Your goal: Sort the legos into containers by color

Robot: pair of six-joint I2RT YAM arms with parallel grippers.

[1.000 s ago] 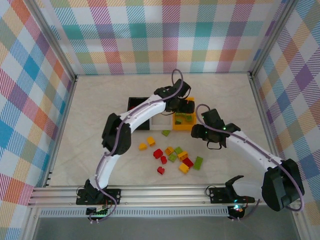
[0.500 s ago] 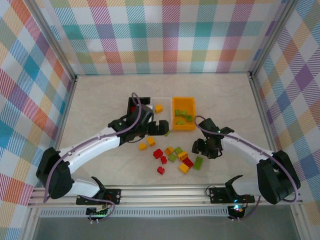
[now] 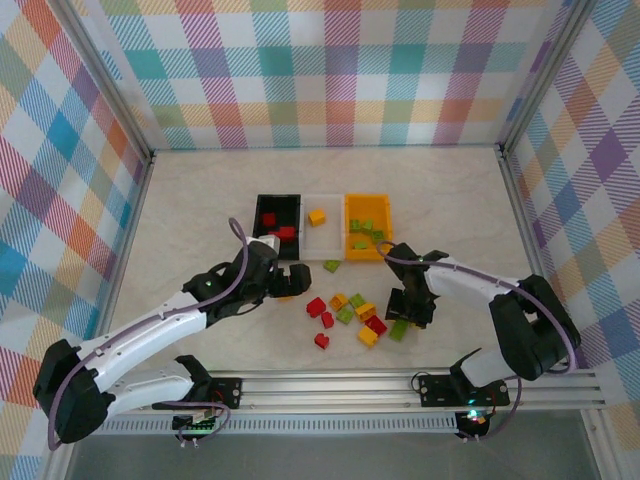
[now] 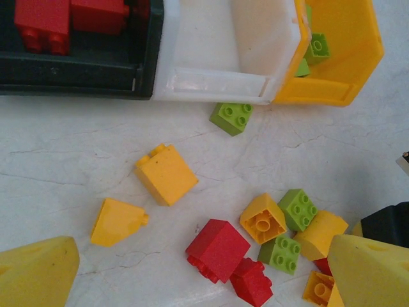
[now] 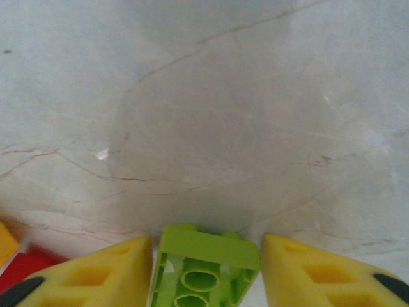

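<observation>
My left gripper (image 4: 201, 249) is spread as wide as it goes and holds nothing. It hangs over the table (image 5: 204, 96), where two loose yellow bricks (image 4: 166, 174) lie below it. Beyond them the three bins stand side by side. The black bin (image 4: 77, 80) has red bricks (image 4: 41, 22) in it, the white bin (image 3: 320, 243) has one yellow piece (image 3: 317, 216), and the yellow bin (image 3: 366, 252) has green pieces (image 3: 366, 230). A stray green piece (image 4: 231, 118) lies just in front of the white bin. In front of it is the heap (image 3: 350, 310) of mixed bricks, not yet sorted.

At the heap's right edge my right gripper (image 5: 206, 246) pinches a green brick (image 5: 208, 278), with a finger against each side as far as I can judge. The brick's hollow underside faces my camera, so it is tipped over. It is still on the table.

I hold it only near my fingertips, so it may twist or pop out when I lift. The red neighbour (image 5: 29, 263) just beside it could get dragged along. The way to the yellow bin runs near my left arm, and if both arms reach in together we may bump and scatter the heap.
</observation>
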